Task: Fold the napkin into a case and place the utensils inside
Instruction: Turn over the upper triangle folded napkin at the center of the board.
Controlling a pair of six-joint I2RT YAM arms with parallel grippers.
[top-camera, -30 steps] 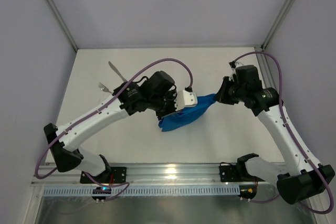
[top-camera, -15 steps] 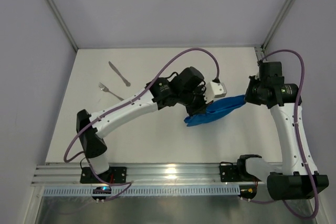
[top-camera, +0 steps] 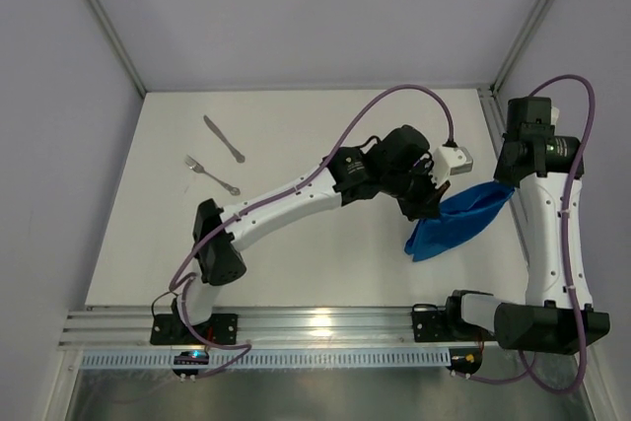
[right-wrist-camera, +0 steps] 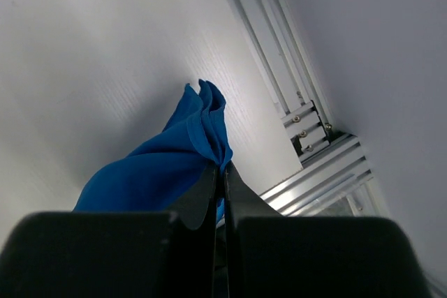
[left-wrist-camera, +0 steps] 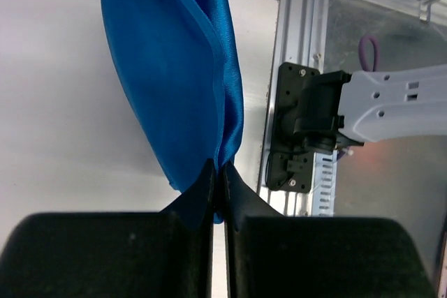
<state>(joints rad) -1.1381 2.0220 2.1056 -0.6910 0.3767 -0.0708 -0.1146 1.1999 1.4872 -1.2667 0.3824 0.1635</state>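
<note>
The left end effector [left-wrist-camera: 218,171] and the right end effector [right-wrist-camera: 222,169] each pinch fully closed on the napkin [top-camera: 459,223], slung between them over the worktop [top-camera: 296,244].

The napkin [top-camera: 458,222] is plain bright blue with a slight sheen. The knife [top-camera: 225,138] and fork [top-camera: 211,175] are silver. The tabletop [top-camera: 296,125] is white. The arms [top-camera: 286,202] are white with black joints, and their cables [top-camera: 394,96] are purple. The left hand [left-wrist-camera: 218,172] and right hand [right-wrist-camera: 218,172] are black.

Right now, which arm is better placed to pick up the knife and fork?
Probably left: knife and fork lie on its side, far from the right tool. The left tool, too, is shut on the napkin and must release first.
</note>
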